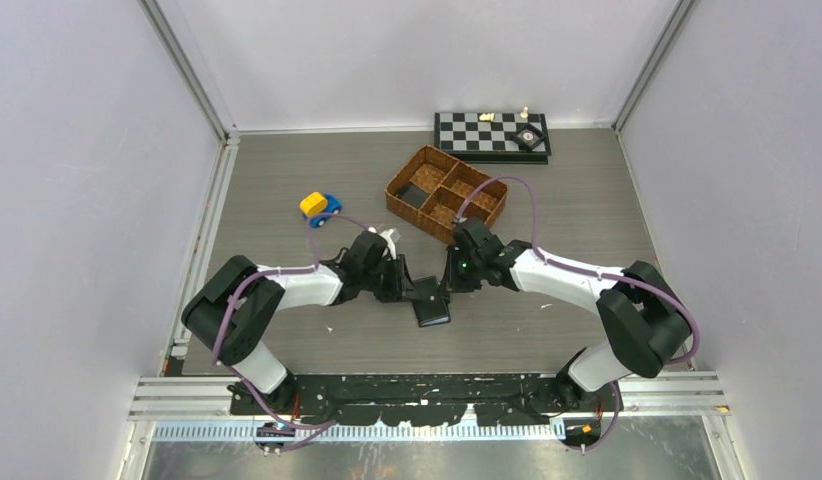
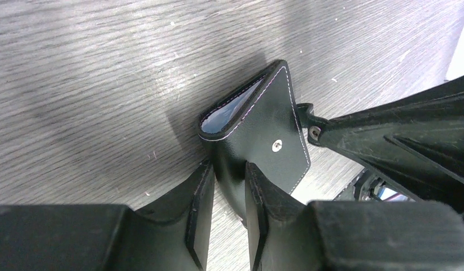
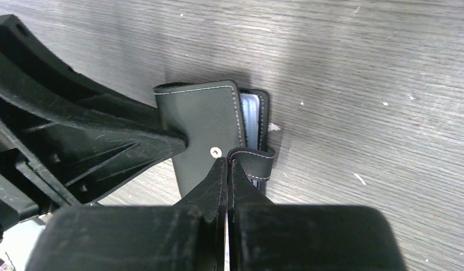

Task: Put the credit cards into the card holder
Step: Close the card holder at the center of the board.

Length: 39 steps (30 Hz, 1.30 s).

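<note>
The card holder (image 1: 432, 306), a black leather wallet, stands partly open on the table between both grippers. In the left wrist view the card holder (image 2: 263, 127) shows its snap stud and a pale bluish sleeve (image 2: 232, 110) in the opening. My left gripper (image 2: 228, 180) is part open around its lower fold. In the right wrist view my right gripper (image 3: 227, 164) is shut on the snap tab (image 3: 255, 164) of the card holder (image 3: 204, 124). In the top view the left gripper (image 1: 405, 288) and right gripper (image 1: 449, 287) flank it. No loose credit cards are in view.
A brown wicker divided basket (image 1: 479, 205) stands behind the grippers, with a dark flat thing in one compartment. A yellow and blue toy car (image 1: 319, 206) lies at the left. A chessboard (image 1: 482, 133) with a few pieces lies at the back wall.
</note>
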Available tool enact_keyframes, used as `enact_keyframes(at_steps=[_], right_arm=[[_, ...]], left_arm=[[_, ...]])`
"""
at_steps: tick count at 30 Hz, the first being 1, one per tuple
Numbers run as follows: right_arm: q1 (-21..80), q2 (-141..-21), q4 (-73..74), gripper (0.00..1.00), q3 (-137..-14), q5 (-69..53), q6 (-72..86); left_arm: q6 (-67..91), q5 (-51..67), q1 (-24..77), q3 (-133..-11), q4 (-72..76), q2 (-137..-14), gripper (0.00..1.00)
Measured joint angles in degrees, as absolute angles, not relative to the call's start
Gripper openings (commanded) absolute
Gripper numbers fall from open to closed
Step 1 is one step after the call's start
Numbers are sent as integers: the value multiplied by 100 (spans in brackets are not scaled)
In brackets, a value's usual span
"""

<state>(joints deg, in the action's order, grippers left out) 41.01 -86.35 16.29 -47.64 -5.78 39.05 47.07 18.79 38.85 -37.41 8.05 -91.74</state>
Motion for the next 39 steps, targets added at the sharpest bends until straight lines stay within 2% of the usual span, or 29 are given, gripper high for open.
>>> enact_keyframes(at_steps=[17, 39], right_arm=[[4101, -8921, 1415, 1, -4768, -1146, 3780], [4101, -9170, 1610, 1, -5015, -1216, 3695]], left_arm=[[4429, 1531, 4088, -4071, 346, -9242, 27], [4429, 1518, 4093, -4112, 287, -9264, 26]])
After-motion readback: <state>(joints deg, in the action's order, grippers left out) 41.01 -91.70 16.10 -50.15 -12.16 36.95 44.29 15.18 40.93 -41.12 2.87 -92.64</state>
